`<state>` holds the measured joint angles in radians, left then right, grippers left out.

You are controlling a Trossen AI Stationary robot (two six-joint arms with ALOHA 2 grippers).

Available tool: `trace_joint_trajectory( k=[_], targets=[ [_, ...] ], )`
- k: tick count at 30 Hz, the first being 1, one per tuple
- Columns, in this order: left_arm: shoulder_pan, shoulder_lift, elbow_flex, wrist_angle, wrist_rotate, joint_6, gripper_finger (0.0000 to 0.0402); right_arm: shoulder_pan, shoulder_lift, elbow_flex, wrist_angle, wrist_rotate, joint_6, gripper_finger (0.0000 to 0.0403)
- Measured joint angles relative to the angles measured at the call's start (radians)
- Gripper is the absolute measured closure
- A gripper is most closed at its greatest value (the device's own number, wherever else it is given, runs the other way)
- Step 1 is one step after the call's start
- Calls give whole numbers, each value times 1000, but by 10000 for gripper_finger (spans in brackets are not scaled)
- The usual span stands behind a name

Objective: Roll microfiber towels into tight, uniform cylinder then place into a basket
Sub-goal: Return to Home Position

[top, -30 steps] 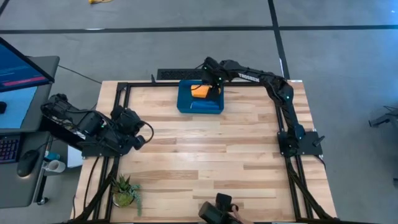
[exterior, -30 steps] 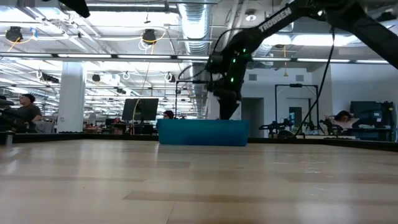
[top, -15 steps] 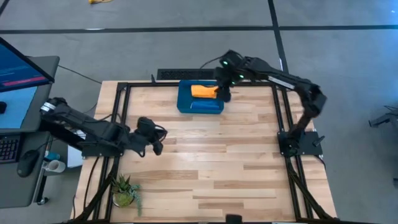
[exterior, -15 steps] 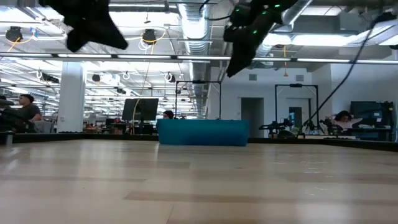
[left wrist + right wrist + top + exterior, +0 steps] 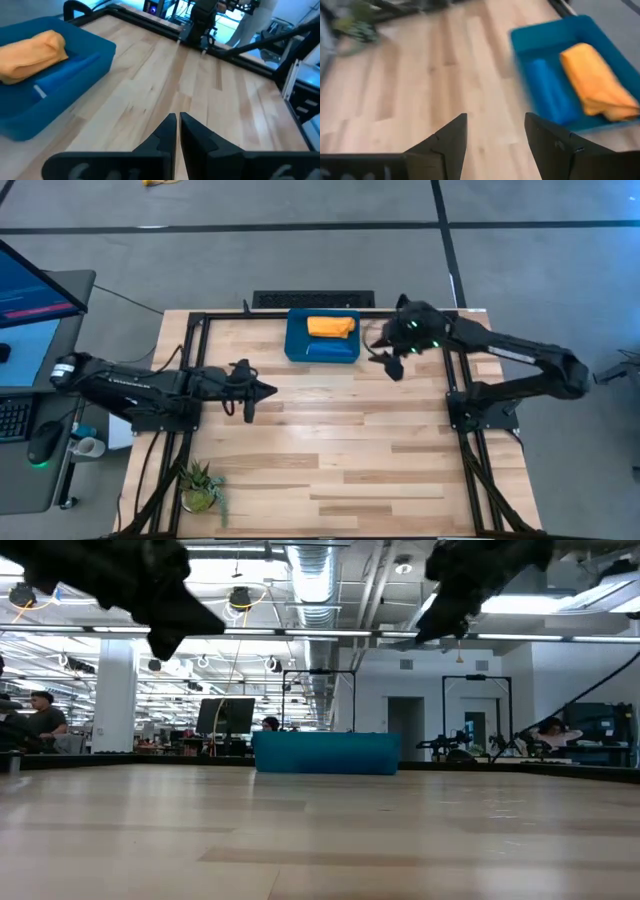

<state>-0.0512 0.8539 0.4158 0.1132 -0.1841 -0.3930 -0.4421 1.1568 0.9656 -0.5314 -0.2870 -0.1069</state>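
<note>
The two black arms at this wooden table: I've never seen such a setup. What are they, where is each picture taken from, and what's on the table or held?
They are robot arms, each ending in a two-finger gripper. One picture looks straight down, one level across the table, two from cameras on the wrists. A blue basket on the table holds a rolled orange towel beside a blue towel. A potted plant stands near one edge. The left gripper is shut, the right gripper open; both hold nothing.
</note>
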Motion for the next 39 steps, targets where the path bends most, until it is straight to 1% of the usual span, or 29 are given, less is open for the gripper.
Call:
trace_joint_trajectory(
  k=[3,5,9,13,17,22,26,30,34,39],
  targets=[
    [7,-84,-65,10,1,18,391,74,-101,-67,29,1,48,184],
    [7,-156,-110,17,-4,24,391,123,-160,-114,80,8,92,184],
    [7,-316,-215,55,-7,28,391,223,-266,-191,178,78,137,184],
    [7,-463,-303,91,-8,53,391,316,-338,-234,218,152,135,184],
    [7,-584,-354,92,-8,111,391,386,-393,-273,255,206,115,184],
    [7,-709,-355,41,-11,228,391,436,-448,-320,270,213,119,184],
    [7,-790,-354,-26,-12,246,391,457,-508,-373,296,218,134,184],
    [7,-842,-354,-83,-22,247,391,469,-590,-441,347,261,129,184],
    [7,-851,-354,-119,-42,240,391,468,-689,-515,370,273,127,184],
    [7,-849,-354,-150,-70,270,391,466,-825,-608,353,291,126,184]
  ],
)
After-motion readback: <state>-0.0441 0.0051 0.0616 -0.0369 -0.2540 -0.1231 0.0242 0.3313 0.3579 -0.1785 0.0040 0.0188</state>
